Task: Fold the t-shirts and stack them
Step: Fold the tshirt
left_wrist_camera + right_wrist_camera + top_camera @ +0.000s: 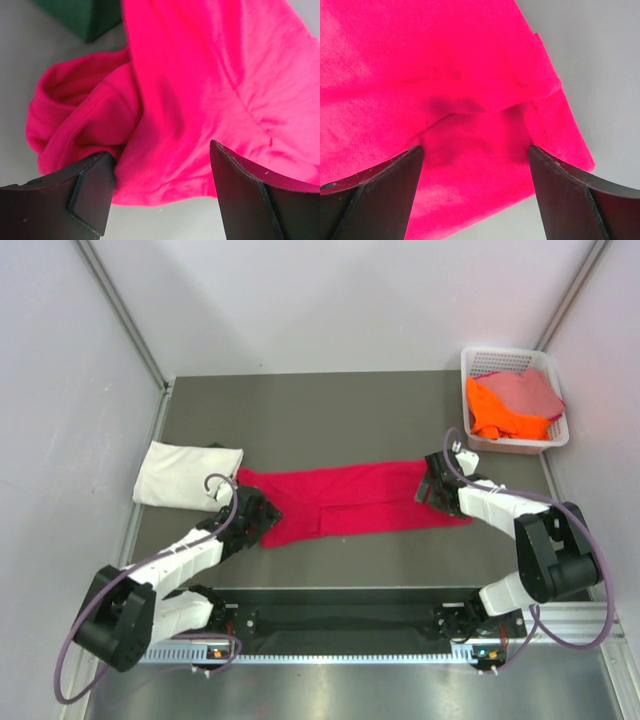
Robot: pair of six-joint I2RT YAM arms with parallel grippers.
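Crimson t-shirt [350, 502] lies beside cream t-shirt [185, 475].

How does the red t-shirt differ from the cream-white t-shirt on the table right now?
Colour: the red t-shirt is crimson, the cream-white t-shirt pale. Pose: the red one stretches as a long band across the middle; the cream-white one is a compact folded rectangle at the left. Handling: the left gripper and right gripper hold open fingers over the red one's ends; neither is at the cream-white one. Both lie on the table.
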